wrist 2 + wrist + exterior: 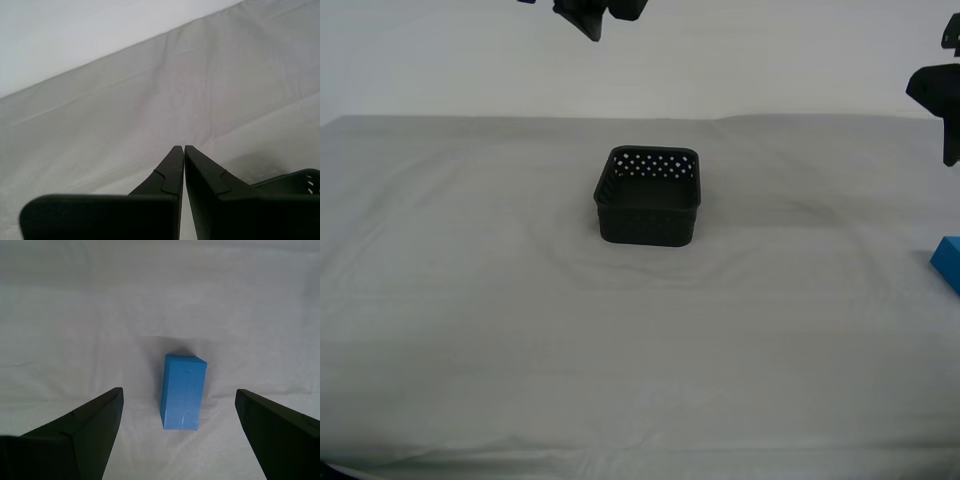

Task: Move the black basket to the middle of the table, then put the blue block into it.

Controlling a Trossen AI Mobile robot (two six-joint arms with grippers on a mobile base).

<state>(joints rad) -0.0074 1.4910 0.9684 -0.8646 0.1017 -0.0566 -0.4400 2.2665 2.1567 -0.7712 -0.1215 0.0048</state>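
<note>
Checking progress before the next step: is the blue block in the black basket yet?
Not yet. The blue block lies on the grey table between my first gripper's open jaws, while the black basket sits empty mid-table.
</note>
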